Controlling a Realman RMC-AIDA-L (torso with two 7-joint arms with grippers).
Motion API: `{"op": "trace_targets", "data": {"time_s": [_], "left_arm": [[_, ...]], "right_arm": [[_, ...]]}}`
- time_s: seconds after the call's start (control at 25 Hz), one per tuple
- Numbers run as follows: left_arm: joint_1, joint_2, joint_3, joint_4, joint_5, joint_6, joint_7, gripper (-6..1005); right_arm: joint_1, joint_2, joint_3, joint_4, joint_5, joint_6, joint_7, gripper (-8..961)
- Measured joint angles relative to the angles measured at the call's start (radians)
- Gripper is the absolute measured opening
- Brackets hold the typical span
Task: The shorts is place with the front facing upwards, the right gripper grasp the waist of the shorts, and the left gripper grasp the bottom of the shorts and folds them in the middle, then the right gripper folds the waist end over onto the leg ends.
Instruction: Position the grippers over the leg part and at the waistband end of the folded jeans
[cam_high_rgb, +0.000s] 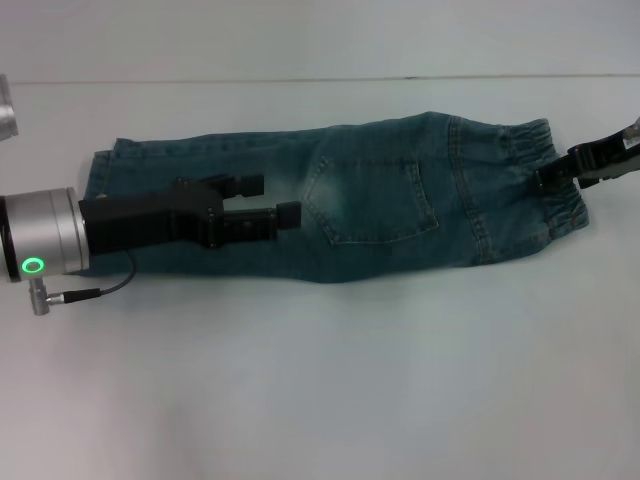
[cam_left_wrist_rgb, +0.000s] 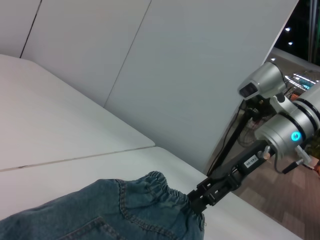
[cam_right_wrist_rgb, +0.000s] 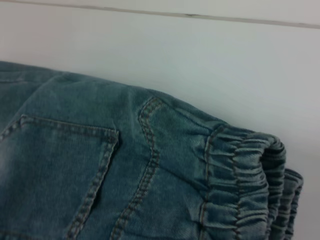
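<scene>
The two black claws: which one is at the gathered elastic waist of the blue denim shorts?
The right gripper, at the shorts' waistband; the left gripper hovers over the middle instead.

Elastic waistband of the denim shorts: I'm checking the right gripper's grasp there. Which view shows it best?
The head view: the elastic waistband and the right gripper at its edge both show. The left wrist view shows the same contact from farther off. The right wrist view shows the gathered elastic close up, but no gripper.
</scene>
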Motion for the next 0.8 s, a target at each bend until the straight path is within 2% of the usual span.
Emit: {"op": "trace_targets", "data": {"time_s": [0.24,0.52,0.8], "left_arm": [[-0.002,-0.001,0.000,0.000,-0.006,0.001,-0.006,937],[0.004,-0.007,0.000,0.000,-0.008,0.003,-0.007,937],[0.007,-0.011,0.000,0.000,-0.003,0.001,-0.007,938]], "right_arm": [[-0.009,0.023,-0.011,0.004,-0.001,0.046,0.002,868],[-0.006,0.038,-0.028,0.039,-0.001,0.102,-0.003,869],[-0.009,0.055,-0.034,0.025,0.004,0.105,-0.013,799]]}}
